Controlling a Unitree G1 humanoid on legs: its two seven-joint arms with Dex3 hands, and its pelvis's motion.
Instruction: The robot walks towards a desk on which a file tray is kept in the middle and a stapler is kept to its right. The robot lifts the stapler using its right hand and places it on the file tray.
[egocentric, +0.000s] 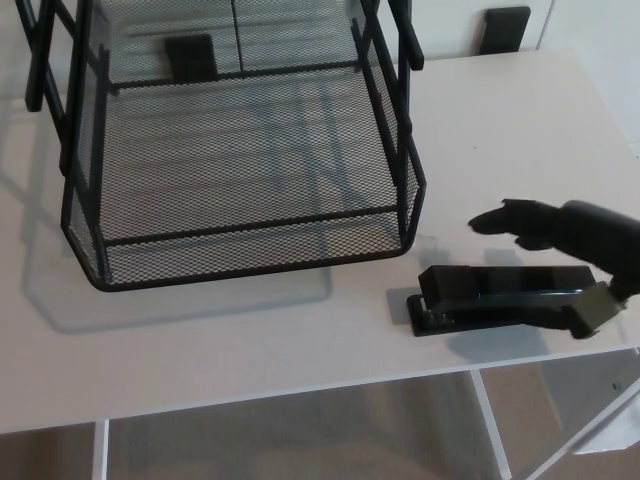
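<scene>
Fingers (506, 217) of right hand (578, 238) beyond stapler (488, 292)

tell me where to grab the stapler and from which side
Probably take the stapler mid-body, pinched across its narrow width from far side to near side, coming in from the right. It lies flat on the desk with its long axis running left to right, and the right hand hovers open at its right end.
</scene>
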